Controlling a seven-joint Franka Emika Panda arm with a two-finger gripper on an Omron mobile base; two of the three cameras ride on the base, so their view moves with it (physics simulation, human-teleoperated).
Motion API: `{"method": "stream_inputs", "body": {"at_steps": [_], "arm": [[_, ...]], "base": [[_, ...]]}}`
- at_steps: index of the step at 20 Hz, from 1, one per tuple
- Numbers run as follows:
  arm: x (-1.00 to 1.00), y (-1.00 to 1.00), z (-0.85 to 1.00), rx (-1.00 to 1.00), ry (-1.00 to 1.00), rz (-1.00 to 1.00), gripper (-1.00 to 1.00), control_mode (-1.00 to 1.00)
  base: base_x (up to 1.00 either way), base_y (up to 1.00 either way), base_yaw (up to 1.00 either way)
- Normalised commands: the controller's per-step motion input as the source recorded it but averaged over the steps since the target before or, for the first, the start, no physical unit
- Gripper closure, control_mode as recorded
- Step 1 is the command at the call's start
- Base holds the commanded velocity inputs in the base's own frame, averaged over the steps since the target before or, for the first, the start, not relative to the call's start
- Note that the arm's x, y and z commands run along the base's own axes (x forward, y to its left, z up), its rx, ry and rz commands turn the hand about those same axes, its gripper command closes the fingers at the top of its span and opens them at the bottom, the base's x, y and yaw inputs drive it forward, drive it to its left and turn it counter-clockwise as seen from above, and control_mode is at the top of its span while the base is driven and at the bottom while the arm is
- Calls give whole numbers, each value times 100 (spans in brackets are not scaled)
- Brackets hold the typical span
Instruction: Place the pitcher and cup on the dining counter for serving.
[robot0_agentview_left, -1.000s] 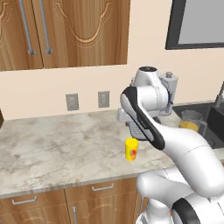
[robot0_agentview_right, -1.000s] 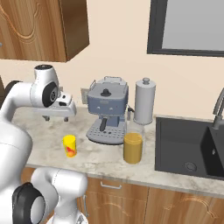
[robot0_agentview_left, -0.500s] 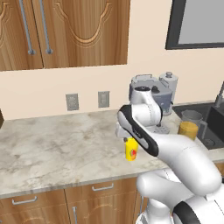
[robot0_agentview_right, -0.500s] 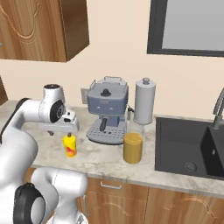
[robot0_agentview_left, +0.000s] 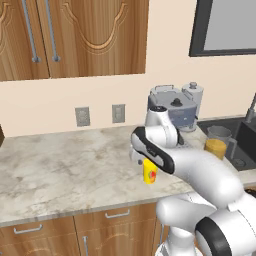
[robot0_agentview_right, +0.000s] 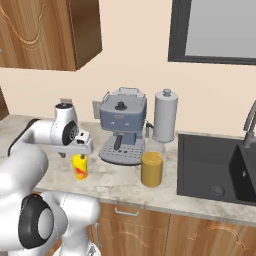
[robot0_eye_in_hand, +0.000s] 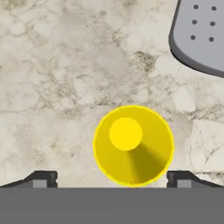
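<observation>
The claw (robot0_eye_in_hand: 111, 177) hangs spread wide directly above the yellow cup (robot0_eye_in_hand: 133, 145), which stands upright on the marble worktop (robot0_eye_in_hand: 52, 78), likely light, rigid and smooth-walled, best pinched across its sides below the rim.
</observation>
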Motion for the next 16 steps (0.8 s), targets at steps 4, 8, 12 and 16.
{"method": "stream_inputs", "body": {"at_steps": [4,8,12,16], "arm": [[9,10,-23,0,0,0,-100,-100],[1,23,-23,-5,0,0,-100,-100],[0,6,-17,-2,0,0,-100,-100],[0,0,-41,0,0,0,-100,-100]], "base": [[0,0,0],[0,0,0],[0,0,0],[0,0,0]]}}
